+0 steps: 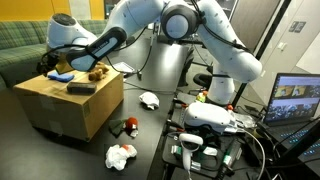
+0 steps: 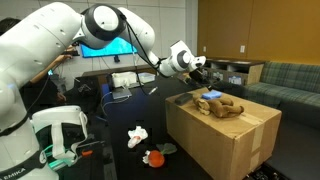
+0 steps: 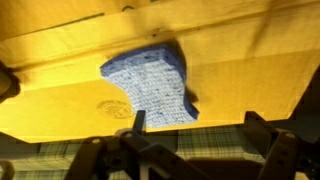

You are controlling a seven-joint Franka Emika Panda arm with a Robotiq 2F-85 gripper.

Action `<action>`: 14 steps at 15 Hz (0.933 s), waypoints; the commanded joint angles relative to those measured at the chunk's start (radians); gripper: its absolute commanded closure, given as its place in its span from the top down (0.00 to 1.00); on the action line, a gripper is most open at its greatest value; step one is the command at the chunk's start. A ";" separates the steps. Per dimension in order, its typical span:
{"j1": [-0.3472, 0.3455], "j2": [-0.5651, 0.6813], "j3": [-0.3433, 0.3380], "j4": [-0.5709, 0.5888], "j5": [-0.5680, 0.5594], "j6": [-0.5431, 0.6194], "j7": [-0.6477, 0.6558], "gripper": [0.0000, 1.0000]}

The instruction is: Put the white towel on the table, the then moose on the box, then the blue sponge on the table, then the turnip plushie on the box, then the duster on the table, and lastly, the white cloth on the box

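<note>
A blue sponge (image 3: 150,85) lies on top of the cardboard box (image 1: 70,110), next to a brown moose plush (image 2: 224,108) and a dark duster (image 1: 80,88). The sponge also shows in both exterior views (image 1: 62,75) (image 2: 212,97). My gripper (image 3: 195,125) is open and empty. It hovers over the box's edge just beside the sponge, as both exterior views show (image 1: 45,65) (image 2: 200,68). A white towel (image 1: 120,155), a reddish turnip plushie (image 1: 128,125) and a white cloth (image 1: 150,100) lie on the dark table beside the box.
The box (image 2: 225,140) fills one side of the table. A green plaid couch (image 1: 20,45) stands behind it. A laptop (image 1: 295,100), monitors (image 2: 105,45) and cables sit by the robot's base. A white fabric (image 2: 138,135) and the turnip (image 2: 152,157) lie near the box corner.
</note>
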 commanded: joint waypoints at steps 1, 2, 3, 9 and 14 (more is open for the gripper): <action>0.005 0.104 -0.070 0.120 -0.004 -0.015 0.063 1.00; -0.003 0.122 -0.077 0.135 -0.001 -0.021 0.064 1.00; -0.006 0.143 -0.086 0.143 -0.002 -0.018 0.070 1.00; -0.063 0.220 -0.049 0.217 0.032 -0.044 0.026 1.00; -0.083 0.190 0.002 0.206 0.040 -0.086 -0.032 0.60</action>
